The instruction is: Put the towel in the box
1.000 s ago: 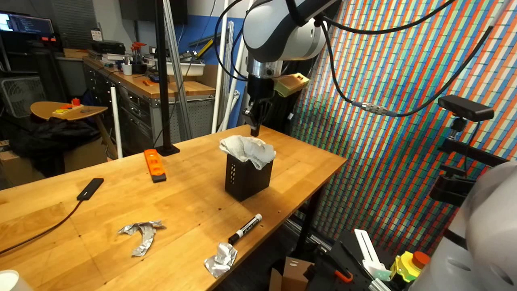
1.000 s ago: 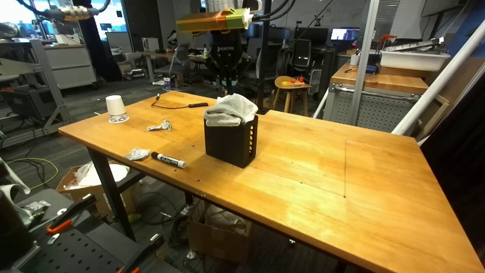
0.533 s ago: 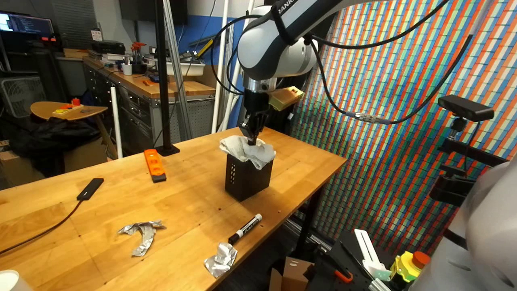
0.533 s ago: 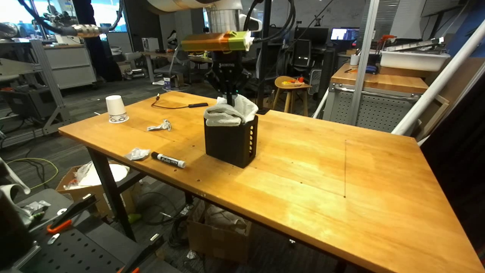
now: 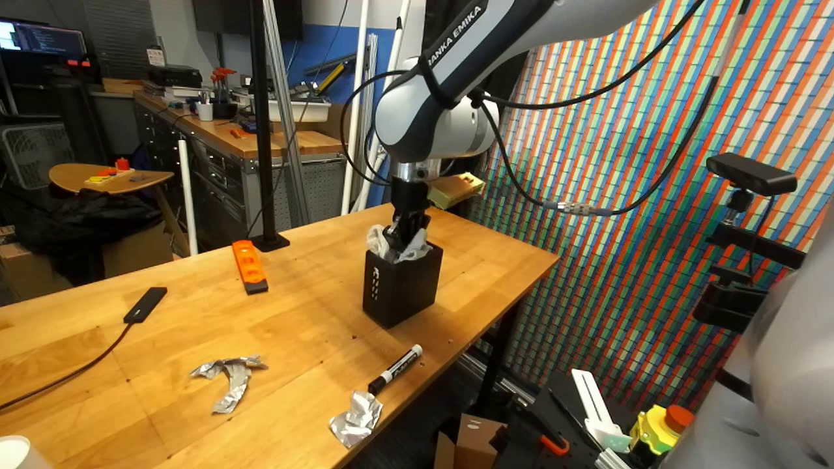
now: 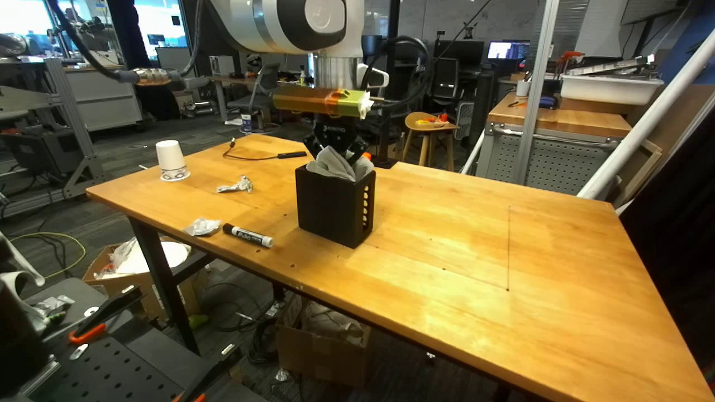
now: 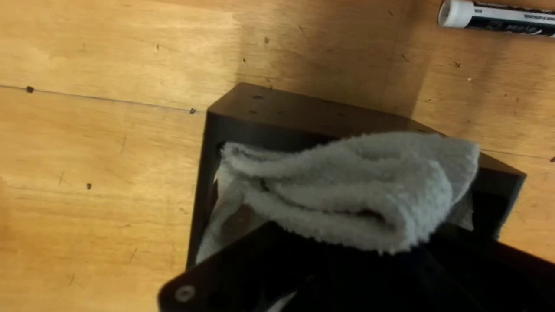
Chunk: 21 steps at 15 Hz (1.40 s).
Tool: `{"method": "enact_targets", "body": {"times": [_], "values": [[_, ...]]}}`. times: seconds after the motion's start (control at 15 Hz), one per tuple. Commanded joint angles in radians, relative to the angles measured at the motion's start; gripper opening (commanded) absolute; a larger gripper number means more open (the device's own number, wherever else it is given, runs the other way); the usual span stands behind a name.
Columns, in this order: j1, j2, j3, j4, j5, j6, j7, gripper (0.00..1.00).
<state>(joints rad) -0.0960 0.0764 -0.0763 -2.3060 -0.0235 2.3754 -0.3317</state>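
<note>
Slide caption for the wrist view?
Gray towel bunched in the mouth of a black box, a marker lying top right on the wooden table.

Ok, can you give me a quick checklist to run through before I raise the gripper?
1. Box upright on the table: ok.
2. Box set back from the near table edge: ok.
3. Towel fully down inside the box: not ok; folds stick up out of its top.
4. Gripper not gripping the towel: cannot tell; its tips are out of sight.
5. Marker apart from the box: ok.
</note>
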Motion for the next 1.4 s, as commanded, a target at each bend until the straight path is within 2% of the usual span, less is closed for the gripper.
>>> {"method": "enact_targets", "body": {"times": [0.0,0.2,0.47,1.33], "values": [[-0.011,0.066,0.006,-0.029,0.065,0.025,-0.054,0.0],[-0.015,0.111,0.015,-0.027,0.081,0.018,-0.066,0.0],[-0.013,0.082,0.014,-0.02,0.069,0.012,-0.07,0.0],[0.002,-0.178,-0.007,0.001,0.004,-0.019,-0.064,0.0]]}}
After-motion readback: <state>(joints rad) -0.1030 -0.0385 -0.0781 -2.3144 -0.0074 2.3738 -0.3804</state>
